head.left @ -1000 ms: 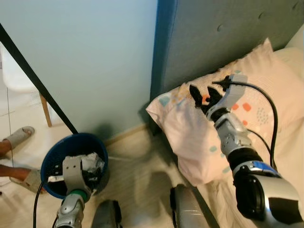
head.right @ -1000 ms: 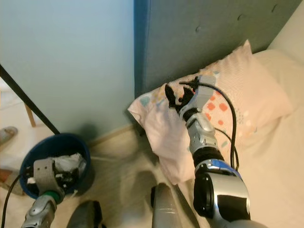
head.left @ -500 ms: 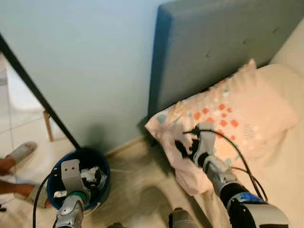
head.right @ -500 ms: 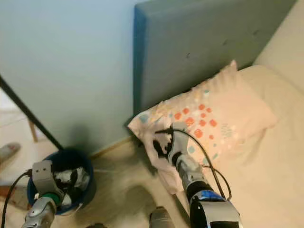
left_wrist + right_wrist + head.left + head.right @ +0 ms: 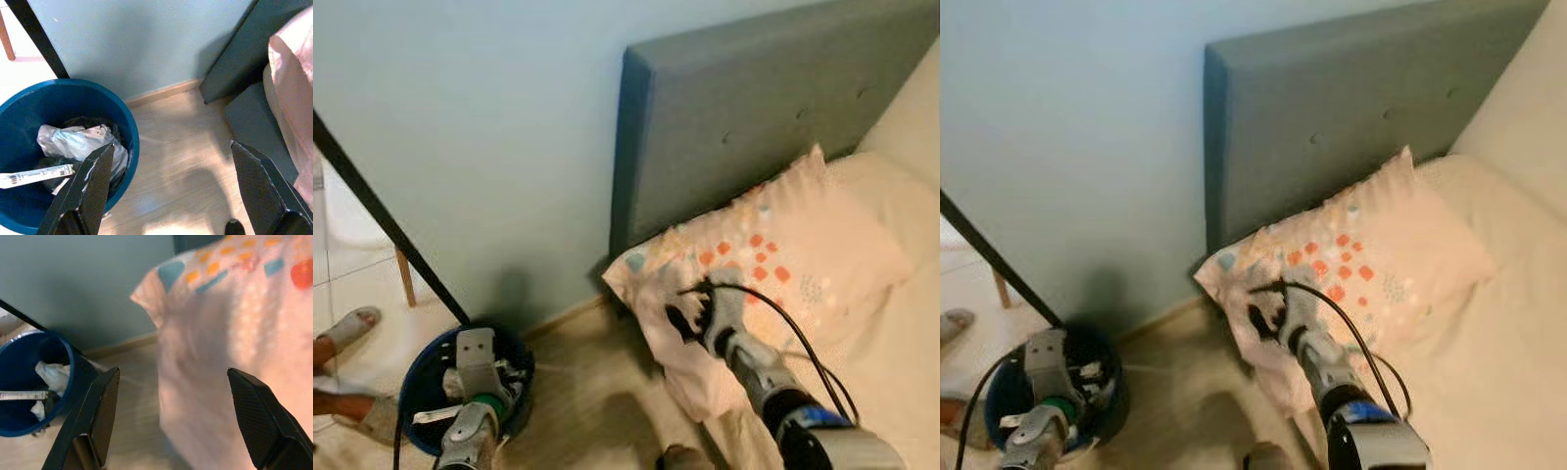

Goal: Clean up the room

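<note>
Meanwhile the right gripper (image 5: 690, 315) held its jaws spread and empty over the pale pink dotted pillow (image 5: 773, 264) hanging off the bed's near left corner, probably to straighten it; the left gripper (image 5: 166, 196), jaws also spread, hovered above the round blue plastic bin of crumpled paper (image 5: 128, 131) on the floor, left.

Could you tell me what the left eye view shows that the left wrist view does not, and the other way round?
The left eye view takes in the top of the grey headboard, the whole patterned pillow with the right gripper open over its near corner, and a person's sandalled foot on the tiles. The left wrist view looks into the bin, at a crumpled white wrapper and a labelled strip, with the left gripper open. Both show the blue bin, the pale wall, the wooden floor and the black diagonal bar.
</note>
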Tool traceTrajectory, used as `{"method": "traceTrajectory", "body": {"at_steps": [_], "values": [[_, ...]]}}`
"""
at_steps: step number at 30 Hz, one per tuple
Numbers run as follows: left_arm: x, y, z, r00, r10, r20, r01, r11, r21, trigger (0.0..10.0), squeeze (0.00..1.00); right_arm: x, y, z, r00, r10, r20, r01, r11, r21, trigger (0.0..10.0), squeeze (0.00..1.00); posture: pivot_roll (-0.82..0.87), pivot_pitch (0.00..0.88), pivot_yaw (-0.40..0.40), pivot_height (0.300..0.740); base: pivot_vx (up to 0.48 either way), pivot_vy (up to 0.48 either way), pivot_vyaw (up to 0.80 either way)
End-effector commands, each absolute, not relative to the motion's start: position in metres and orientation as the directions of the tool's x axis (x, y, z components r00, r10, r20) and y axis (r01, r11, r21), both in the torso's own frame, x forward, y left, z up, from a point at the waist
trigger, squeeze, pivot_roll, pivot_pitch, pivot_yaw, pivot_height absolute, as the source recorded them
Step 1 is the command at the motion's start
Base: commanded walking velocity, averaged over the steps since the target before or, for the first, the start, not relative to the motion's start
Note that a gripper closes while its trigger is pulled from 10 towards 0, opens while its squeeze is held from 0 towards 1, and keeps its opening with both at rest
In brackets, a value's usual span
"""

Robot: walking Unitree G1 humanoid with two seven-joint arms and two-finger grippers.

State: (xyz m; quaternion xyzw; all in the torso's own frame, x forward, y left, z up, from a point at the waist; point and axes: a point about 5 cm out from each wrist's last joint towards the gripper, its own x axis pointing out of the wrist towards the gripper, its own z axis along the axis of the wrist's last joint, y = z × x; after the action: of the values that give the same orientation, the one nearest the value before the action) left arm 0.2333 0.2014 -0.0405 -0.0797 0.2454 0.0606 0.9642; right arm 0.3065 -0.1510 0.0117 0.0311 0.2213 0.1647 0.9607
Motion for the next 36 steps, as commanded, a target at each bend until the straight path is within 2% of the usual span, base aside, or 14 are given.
{"method": "traceTrajectory", "body": {"at_steps": [1, 4, 8, 13, 16, 21, 26, 27, 29, 36], "values": [[0.228, 0.203, -0.045, 0.856, 0.083, -0.51, -0.164, 0.98, -0.116, 10.0, 0.0, 0.299, -0.154, 0.004, 0.836, 0.329, -0.439, -0.297, 0.944, 0.141, 10.0, 0.0, -0.09, 0.018, 0.017, 0.725, 0.0, 0.0, 0.0], [0.228, 0.203, -0.045, 0.857, 0.079, -0.509, -0.16, 0.98, -0.118, 10.0, 0.0, 0.299, -0.153, 0.004, 0.834, 0.338, -0.436, -0.311, 0.941, 0.136, 10.0, 0.0, -0.09, 0.019, 0.017, 0.725, 0.0, 0.0, 0.51], [0.229, 0.2, -0.045, 0.856, 0.05, -0.515, -0.124, 0.986, -0.11, 10.0, 0.0, 0.297, -0.149, 0.004, 0.822, 0.37, -0.434, -0.355, 0.927, 0.118, 10.0, 0.0, -0.09, 0.02, 0.016, 0.725, 0.0, -0.472, 0.76], [0.229, 0.2, -0.045, 0.853, 0.067, -0.517, -0.139, 0.985, -0.102, 10.0, 0.0, 0.296, -0.148, 0.002, 0.821, 0.367, -0.438, -0.354, 0.928, 0.116, 10.0, 0.0, -0.09, 0.019, 0.017, 0.725, 0.0, -0.469, 0.76], [0.226, 0.202, -0.047, 0.845, 0.076, -0.529, -0.161, 0.98, -0.116, 10.0, 0.0, 0.294, -0.149, -0.002, 0.812, 0.333, -0.48, -0.343, 0.937, 0.069, 10.0, 0.0, -0.09, 0.019, 0.017, 0.725, 0.0, 0.0, 0.74], [0.221, 0.203, -0.05, 0.838, 0.062, -0.542, -0.151, 0.981, -0.121, 10.0, 0.0, 0.292, -0.151, -0.006, 0.805, 0.298, -0.512, -0.307, 0.949, 0.071, 10.0, 0.0, -0.09, 0.015, 0.012, 0.725, 0.0, 0.0, 0.0], [0.218, 0.198, -0.054, 0.83, 0.032, -0.557, -0.118, 0.986, -0.12, 10.0, 0.0, 0.293, -0.152, -0.005, 0.809, 0.3, -0.505, -0.306, 0.949, 0.073, 10.0, 0.0, -0.09, 0.011, 0.009, 0.725, 0.0, -0.458, 0.0], [0.219, 0.199, -0.052, 0.836, 0.062, -0.546, -0.166, 0.976, -0.142, 10.0, 0.0, 0.294, -0.151, -0.004, 0.808, 0.305, -0.504, -0.307, 0.948, 0.081, 10.0, 0.0, -0.09, 0.015, 0.008, 0.725, 0.0, 0.0, 0.0], [0.22, 0.199, -0.052, 0.837, 0.07, -0.542, -0.178, 0.973, -0.15, 10.0, 0.0, 0.294, -0.151, -0.004, 0.808, 0.306, -0.503, -0.307, 0.948, 0.084, 10.0, 0.0, -0.09, 0.015, 0.008, 0.725, 0.0, 0.0, 0.0], [0.221, 0.2, -0.05, 0.843, 0.072, -0.532, -0.18, 0.972, -0.153, 10.0, 0.0, 0.293, -0.15, -0.005, 0.807, 0.308, -0.503, -0.306, 0.948, 0.089, 10.0, 0.0, -0.09, 0.021, 0.004, 0.725, 0.0, 0.0, 0.0]]}}
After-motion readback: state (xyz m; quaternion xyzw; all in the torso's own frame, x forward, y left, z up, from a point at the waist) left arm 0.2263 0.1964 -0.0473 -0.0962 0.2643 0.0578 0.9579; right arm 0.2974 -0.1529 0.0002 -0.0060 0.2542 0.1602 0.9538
